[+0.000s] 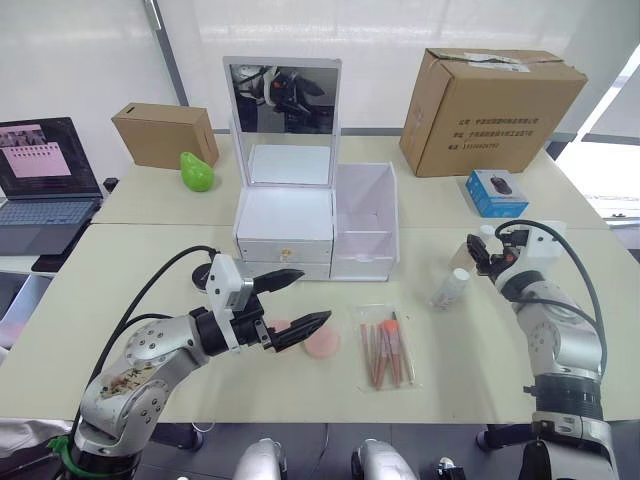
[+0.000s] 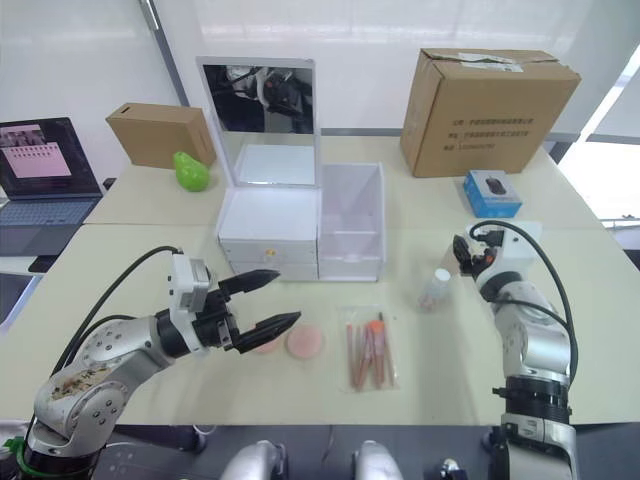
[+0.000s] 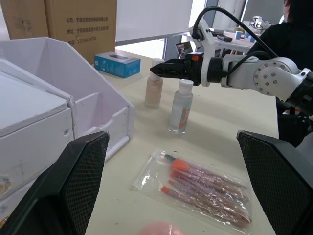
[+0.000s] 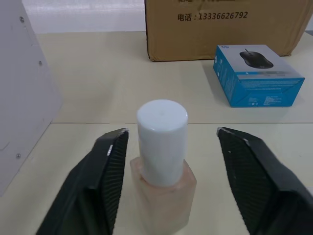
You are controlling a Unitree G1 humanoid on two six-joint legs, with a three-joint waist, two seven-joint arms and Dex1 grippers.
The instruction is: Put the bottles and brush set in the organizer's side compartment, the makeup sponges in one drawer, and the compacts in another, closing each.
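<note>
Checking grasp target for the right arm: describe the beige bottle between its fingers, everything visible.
The beige bottle has a squarish translucent body of peach-beige liquid and a tall white cylindrical cap. It stands upright on the table, beside a clear bottle with a white cap. The right gripper is open, one black finger on each side of its neck; no contact is visible.

The left arm reaches in low from the robot's left, forearm angled toward the organizer (image 1: 300, 215), its wrist level above the tabletop (image 1: 150, 270). The left pincer (image 1: 305, 300) hangs just in front of the organizer's drawers with its two black fingers spread wide (tips pointing toward the robot's right). The right arm stands bent to the right of the organizer, forearm raised, and the right pincer (image 4: 168, 147) gapes on either side of a white-capped bottle (image 4: 162, 166), touching neither side.
</note>
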